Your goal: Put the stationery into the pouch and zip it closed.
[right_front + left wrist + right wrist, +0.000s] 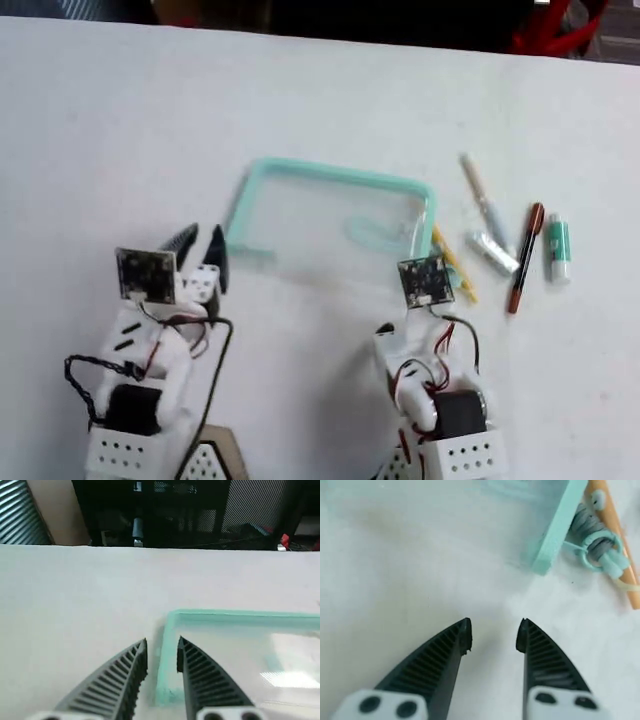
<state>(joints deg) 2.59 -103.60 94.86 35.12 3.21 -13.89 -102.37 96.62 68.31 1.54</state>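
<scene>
A clear pouch (330, 225) with a teal rim lies flat mid-table. My left gripper (206, 232) stands open at the pouch's left end. In the left wrist view its fingertips (161, 655) sit either side of the teal edge (165, 645), holding nothing. My right gripper (493, 632) is open over bare table just short of the pouch's near right corner (552, 535). A teal zipper-pull cord (600, 550) lies by that corner. An orange pencil (615, 535) rests beside it. Right of the pouch lie a grey pen (485, 205), a silver stick (492, 252), a red-brown marker (525, 258) and a green-white glue stick (558, 250).
The white table (120, 130) stretches to the left of and behind the pouch. Both arm bases stand at the near edge, with cables (80, 375) looping by the left one. Dark furniture sits beyond the far edge.
</scene>
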